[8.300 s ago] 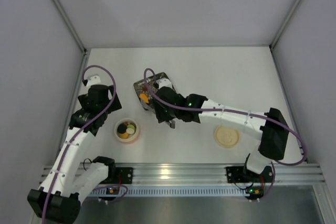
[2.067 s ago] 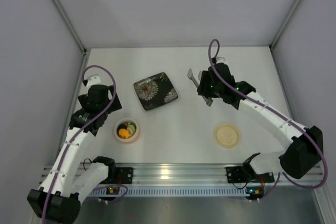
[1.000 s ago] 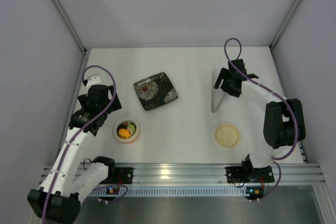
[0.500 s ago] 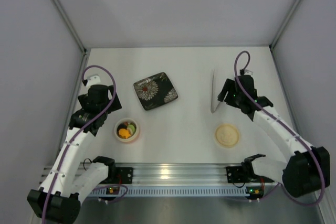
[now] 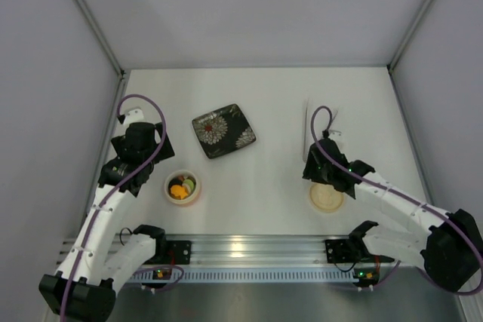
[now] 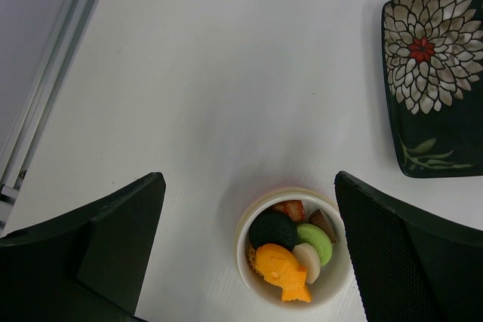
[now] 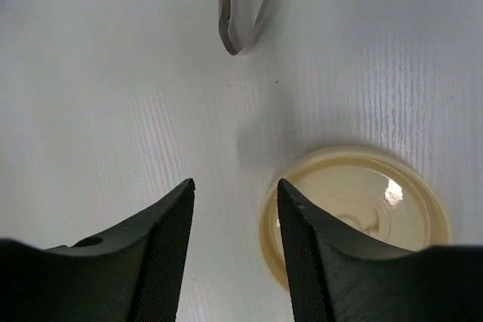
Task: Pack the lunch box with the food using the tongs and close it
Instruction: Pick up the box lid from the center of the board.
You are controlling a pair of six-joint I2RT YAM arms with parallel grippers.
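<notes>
— How does the right gripper (image 7: 235,186) stand?
— Your textured black fingers (image 7: 162,254) sit narrowly apart, pinching nothing, at the edge of the glossy round cream lid (image 7: 355,213). The slim metal tongs (image 7: 225,5) lie beyond on the white table (image 7: 113,73).
— And the left gripper (image 6: 247,182)?
— You have it spread wide above the round lunch box (image 6: 241,243), which holds the moulded food (image 6: 283,269). The dark floral plate (image 6: 434,88) lies near.

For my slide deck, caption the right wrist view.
Right end effector poised at the edge of the cream lid, tongs lying on the table beyond.
</notes>
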